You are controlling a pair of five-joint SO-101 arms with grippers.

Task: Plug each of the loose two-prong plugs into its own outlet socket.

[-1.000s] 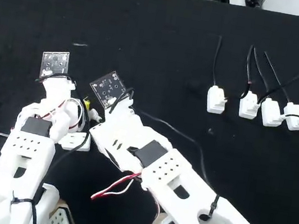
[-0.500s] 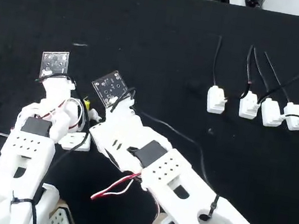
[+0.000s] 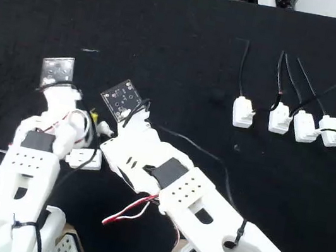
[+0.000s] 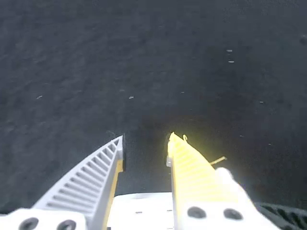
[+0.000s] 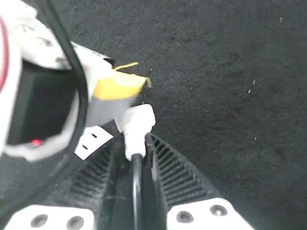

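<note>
Leftward a touch since a second ago, the left arm's wrist has swung aside, uncovering more of the white outlet socket (image 3: 83, 158), which lies flat on the black, felt-like worktop (image 3: 189, 33). The left claw (image 4: 146, 139) hangs with a moderate gap between one white and one yellow ribbed finger, the socket just beside it. The right claw (image 5: 135, 142) pinches a small white plug (image 5: 137, 123), blocky and smooth, its black cord running back between the dark ribbed fingers. The plug's long axis lies along that claw, its nose pointing past the fingertips toward the yellow finger.
</note>
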